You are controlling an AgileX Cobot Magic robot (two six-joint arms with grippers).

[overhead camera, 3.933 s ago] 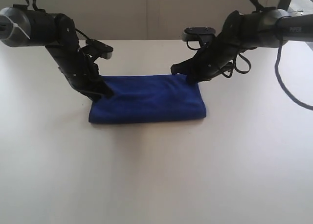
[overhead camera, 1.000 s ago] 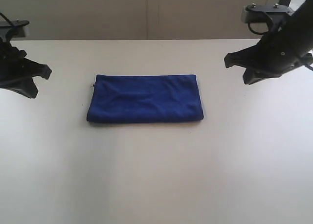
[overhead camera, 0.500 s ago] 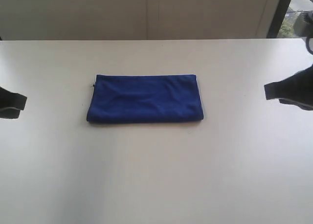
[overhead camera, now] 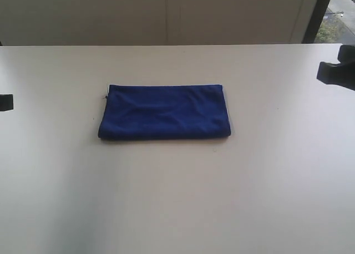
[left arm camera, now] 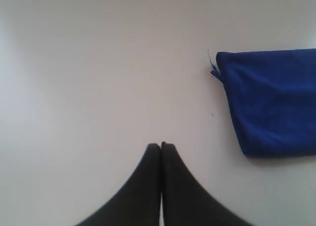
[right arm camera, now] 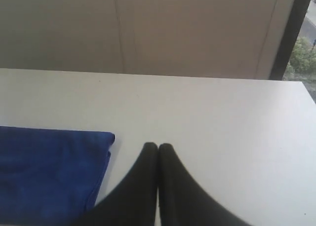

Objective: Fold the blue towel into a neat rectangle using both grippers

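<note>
The deep royal-blue microfibre towel (overhead camera: 165, 111) lies as a flat folded rectangle in the middle of the pale tabletop (overhead camera: 177, 198), its long axis running 9 to 3 o'clock in the exterior view. The left arm's black fingers (left arm camera: 150, 169), pressed together and empty, sit out at 9 o'clock. The right arm's fingers (right arm camera: 170, 171), equally shut and empty, sit near 2 o'clock; both are well apart from the towel, neither clearly nearer.
</note>
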